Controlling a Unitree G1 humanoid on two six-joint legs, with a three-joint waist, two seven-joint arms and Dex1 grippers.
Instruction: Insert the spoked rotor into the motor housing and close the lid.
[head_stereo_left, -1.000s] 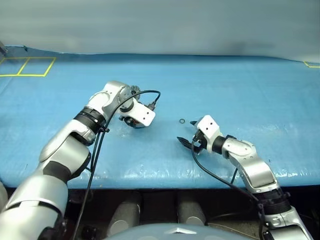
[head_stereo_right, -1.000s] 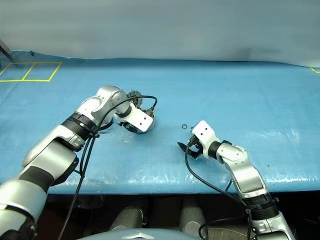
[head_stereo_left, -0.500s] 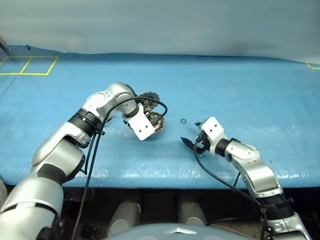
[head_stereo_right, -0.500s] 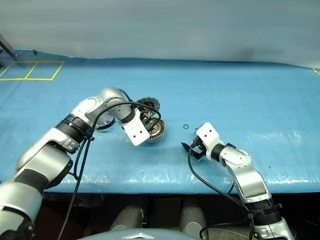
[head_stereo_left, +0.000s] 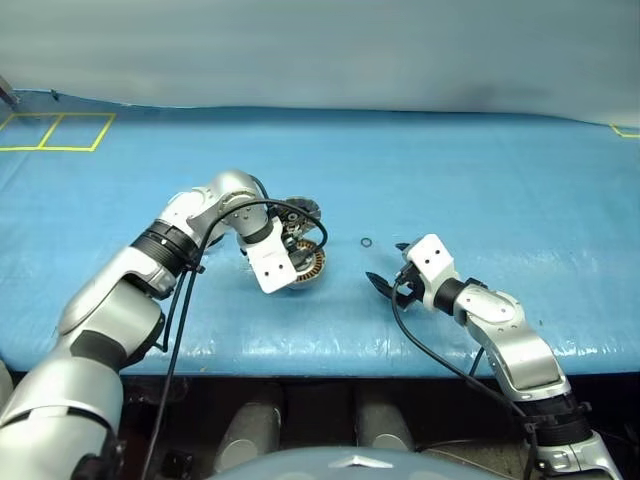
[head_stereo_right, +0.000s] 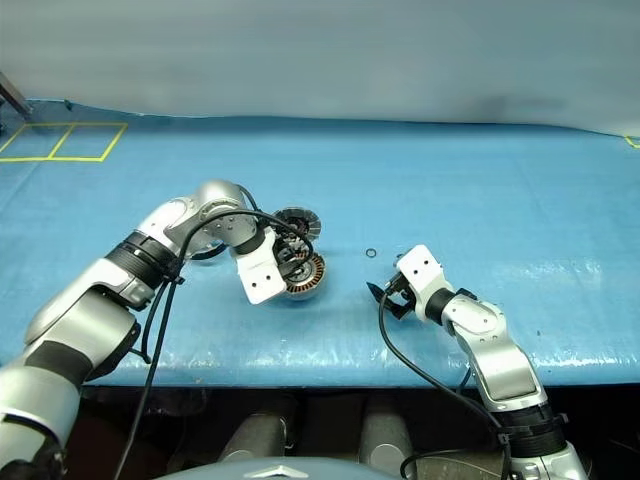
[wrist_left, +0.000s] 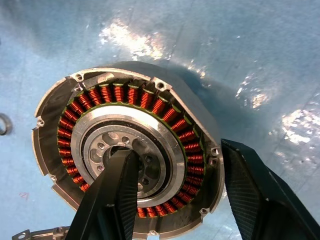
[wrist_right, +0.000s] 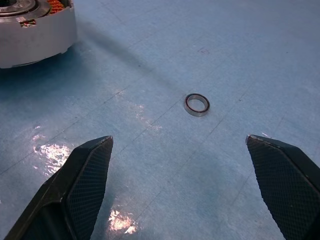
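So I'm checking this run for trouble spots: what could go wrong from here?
The left gripper straddles the housing wall, one finger in the central hole, one outside; lifting might drag or tip it. The lid lies open behind, so a shove could swing it. The open right gripper may nudge the small ring.

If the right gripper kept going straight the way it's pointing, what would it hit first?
Probably the small silver metal ring on the blue table cover, lying ahead between the open right gripper's fingers; depth is unclear.

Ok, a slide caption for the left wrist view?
Left gripper straddling the wall of the copper-wound motor housing on the blue table, one finger in its central hole.
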